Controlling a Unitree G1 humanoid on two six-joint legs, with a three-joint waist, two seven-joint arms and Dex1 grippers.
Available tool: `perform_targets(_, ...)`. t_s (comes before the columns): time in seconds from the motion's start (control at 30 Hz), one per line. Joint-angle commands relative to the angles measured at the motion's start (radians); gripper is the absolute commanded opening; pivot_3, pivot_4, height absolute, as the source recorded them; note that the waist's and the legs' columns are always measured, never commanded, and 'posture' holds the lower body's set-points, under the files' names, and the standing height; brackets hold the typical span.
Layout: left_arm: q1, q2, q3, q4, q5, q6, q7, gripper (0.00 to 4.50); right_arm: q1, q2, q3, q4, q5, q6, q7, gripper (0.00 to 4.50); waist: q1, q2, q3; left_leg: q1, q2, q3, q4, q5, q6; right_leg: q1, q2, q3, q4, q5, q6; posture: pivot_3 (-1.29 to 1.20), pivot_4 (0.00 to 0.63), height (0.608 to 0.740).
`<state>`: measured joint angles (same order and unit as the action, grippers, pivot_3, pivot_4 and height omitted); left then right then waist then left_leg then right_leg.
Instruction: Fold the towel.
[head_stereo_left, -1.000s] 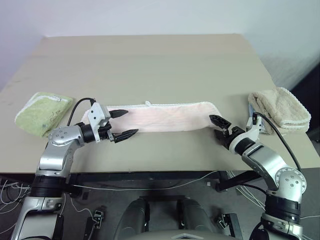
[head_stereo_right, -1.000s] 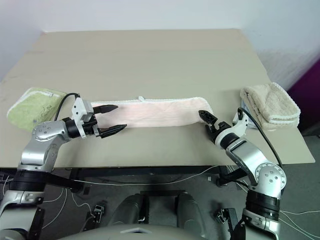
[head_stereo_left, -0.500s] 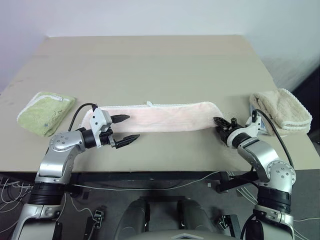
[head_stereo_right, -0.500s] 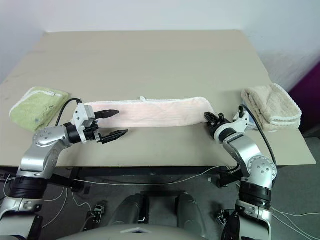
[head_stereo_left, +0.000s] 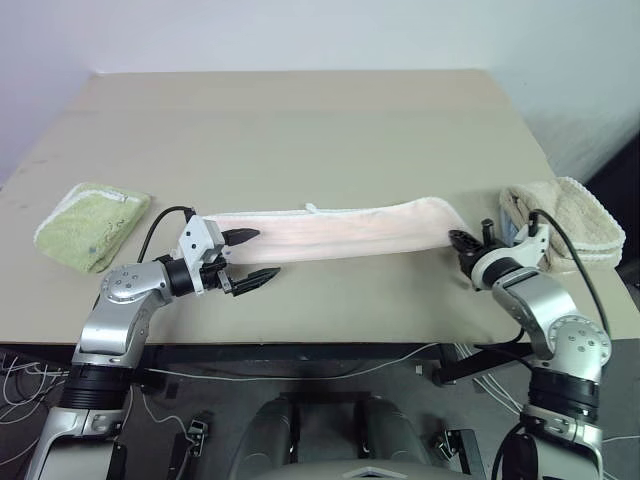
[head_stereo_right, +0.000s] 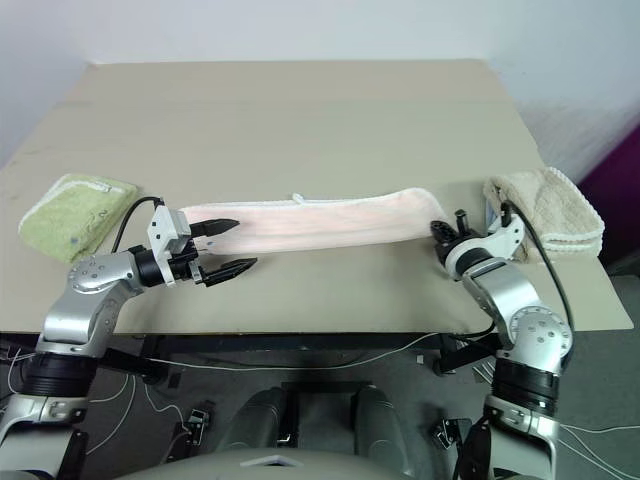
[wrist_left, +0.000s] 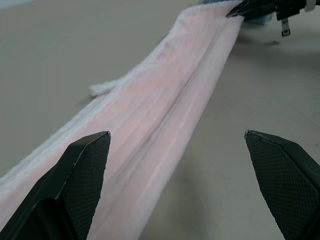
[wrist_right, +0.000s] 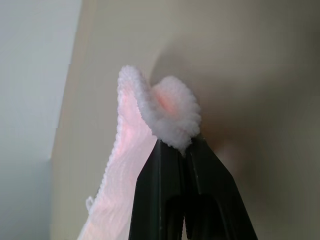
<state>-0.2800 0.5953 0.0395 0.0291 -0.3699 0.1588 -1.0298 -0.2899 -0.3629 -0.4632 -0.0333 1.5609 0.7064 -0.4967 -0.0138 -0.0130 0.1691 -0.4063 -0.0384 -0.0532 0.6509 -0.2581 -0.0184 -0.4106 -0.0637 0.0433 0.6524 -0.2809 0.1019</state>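
The towel is a pale pink cloth with white scalloped edging, lying as a long narrow strip across the table. My right gripper is shut on the towel's right end, which curls up out of its fingertips. That end is lifted slightly off the table. My left gripper stands open just past the towel's left end, one finger over the strip, the other off its near edge and closed on nothing. A small loop tag sticks out of the far edge.
A folded light green towel lies at the table's left side. A thick beige folded towel sits at the right edge, just behind my right gripper. The far half of the table is bare. Cables hang below the front edge.
My right gripper has shut on the towel's right end and pulled it to the right and slightly up, dragging the whole strip rightward. The left gripper stayed open and in place.
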Motion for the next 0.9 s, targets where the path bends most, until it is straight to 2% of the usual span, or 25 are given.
perform_targets(0.03,-0.012,0.000,0.008,-0.011,0.002,-0.026,0.001,4.50,-0.045,-0.095,-0.035,-0.035,-0.043,0.011,0.085,0.03,0.000,0.000,0.000,0.000,0.000,0.000,0.000,0.000,0.000,0.000,0.000,0.000,0.000,0.000,0.000,0.00,0.150,0.740)
perform_targets(0.13,-0.012,-0.002,0.007,-0.008,0.004,-0.030,0.004,4.50,-0.073,-0.164,0.015,-0.054,-0.118,0.046,0.173,0.03,-0.001,0.000,0.000,0.000,0.000,0.000,0.000,0.000,0.000,0.000,0.000,0.000,0.000,0.000,0.000,0.00,0.150,0.740)
perform_targets(0.27,-0.012,-0.011,0.002,-0.007,0.010,-0.037,0.011,4.50,-0.158,-0.275,0.191,-0.133,-0.288,0.122,0.370,0.03,-0.006,0.001,0.000,0.000,0.000,0.000,0.000,0.000,0.000,0.000,0.000,0.000,0.000,0.000,0.000,0.00,0.150,0.740)
perform_targets(0.43,-0.023,-0.025,-0.007,-0.001,0.015,-0.042,0.017,4.50,-0.281,-0.378,0.524,-0.224,-0.591,0.147,0.669,0.03,-0.004,0.001,0.000,-0.001,0.001,0.000,0.000,0.000,0.000,-0.001,0.001,-0.001,-0.001,0.000,0.000,0.00,0.150,0.740)
perform_targets(0.6,-0.020,-0.040,-0.013,-0.007,0.018,-0.046,0.031,4.50,-0.343,-0.319,0.771,-0.188,-0.855,0.082,0.838,0.03,0.003,0.000,0.001,-0.002,0.000,-0.002,0.000,0.000,0.000,0.000,0.000,-0.002,-0.003,0.000,0.000,0.00,0.150,0.740)
perform_targets(0.73,-0.002,-0.046,-0.011,-0.027,0.016,-0.045,0.045,4.50,-0.346,-0.240,0.851,-0.115,-0.998,0.034,0.898,0.03,0.001,0.000,0.001,-0.002,0.000,-0.002,0.000,0.000,0.000,-0.001,-0.001,-0.002,-0.002,0.000,0.000,0.00,0.150,0.740)
perform_targets(0.9,0.035,-0.040,0.000,-0.061,0.008,-0.035,0.063,4.50,-0.328,-0.172,0.863,-0.068,-1.100,0.011,0.951,0.03,0.000,0.000,0.001,-0.002,0.000,-0.002,0.000,0.000,0.000,-0.002,-0.001,-0.002,-0.002,0.000,0.000,0.00,0.150,0.740)
